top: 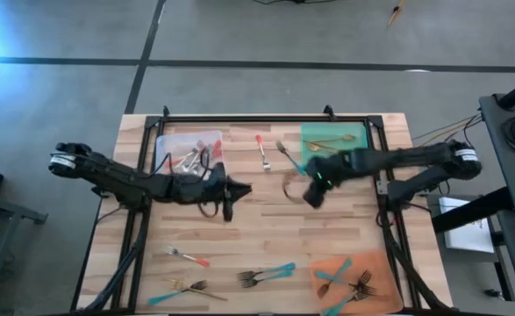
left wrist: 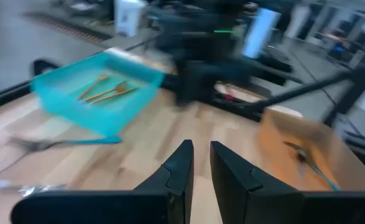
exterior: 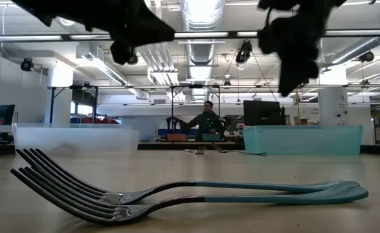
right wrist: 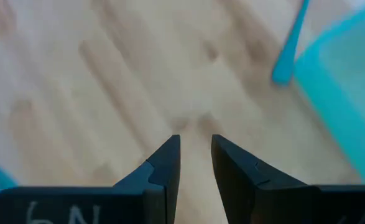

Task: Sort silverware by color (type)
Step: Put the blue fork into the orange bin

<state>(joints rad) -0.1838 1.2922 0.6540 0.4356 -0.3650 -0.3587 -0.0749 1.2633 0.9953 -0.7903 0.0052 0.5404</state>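
The silverware lies scattered. A red-handled fork (top: pixel 262 151) and a teal-handled fork (top: pixel 287 156) lie on the wood at the far middle. Gold pieces (left wrist: pixel 107 90) lie in the green tray (top: pixel 355 132). A red-handled fork (top: pixel 187 256), a gold and teal pair (top: pixel 187 288) and two teal forks (exterior: pixel 196 191) lie near the front edge. My left gripper (left wrist: pixel 201 152) hovers over the table's middle, narrowly open and empty. My right gripper (right wrist: pixel 196 146) hangs above bare wood beside the green tray, open and empty.
A clear tray (top: pixel 171 139) with red-handled pieces stands far left. An orange tray (top: pixel 382 263) with teal forks stands near right. Bare wood lies between the two grippers. A person (exterior: pixel 207 120) sits in the room beyond the table.
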